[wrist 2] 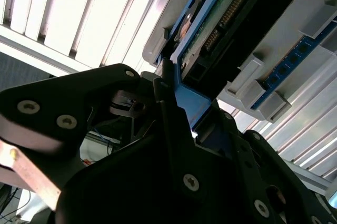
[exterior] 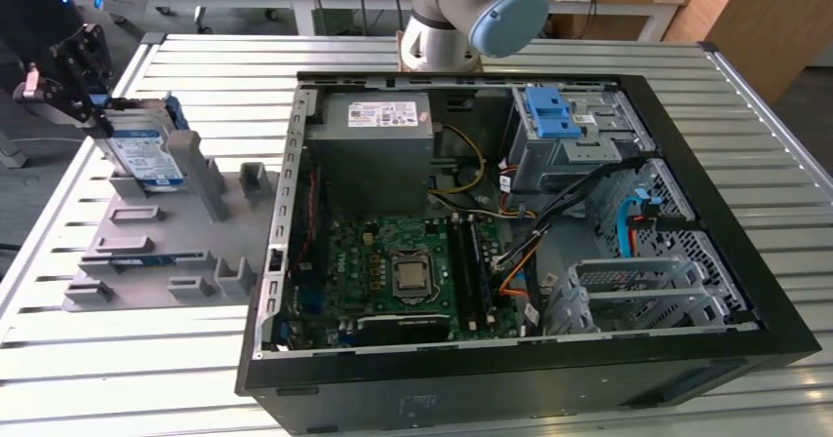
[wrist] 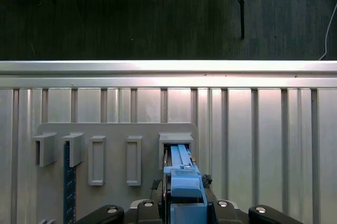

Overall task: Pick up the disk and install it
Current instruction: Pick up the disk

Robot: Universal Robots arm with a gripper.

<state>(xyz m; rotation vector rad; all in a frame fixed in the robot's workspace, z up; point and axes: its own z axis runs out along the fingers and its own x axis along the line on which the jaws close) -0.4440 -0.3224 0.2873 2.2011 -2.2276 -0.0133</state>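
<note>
The disk (exterior: 143, 154) stands on edge just under the claw (exterior: 98, 115), its labelled face toward the exterior view's camera and its lower end down among the posts of a grey holder (exterior: 156, 261). A tall post of that holder stands just beside the disk's far edge, on the side away from the claw. The side the claw comes in from is open air over the table (exterior: 104, 378).

In the first wrist view the disk's blue rail (wrist: 181, 169) runs straight out from the claw (wrist: 184, 203) into a boxed slot of the holder. Empty slots stand to one side, then a blue memory stick (wrist: 67, 182). Past the holder there is bare slatted table up to its edge.

The claw is closed down narrow on the disk. In the second wrist view its fingers (wrist 2: 163, 84) press against the blue rail, and the disk's green circuit side (wrist 2: 221, 19) is beyond them.

The open computer case (exterior: 521, 388) lies well apart from the claw, toward the exterior view's right. Its drive cage (exterior: 557, 120) with a blue latch is at the case's back right in that view.
</note>
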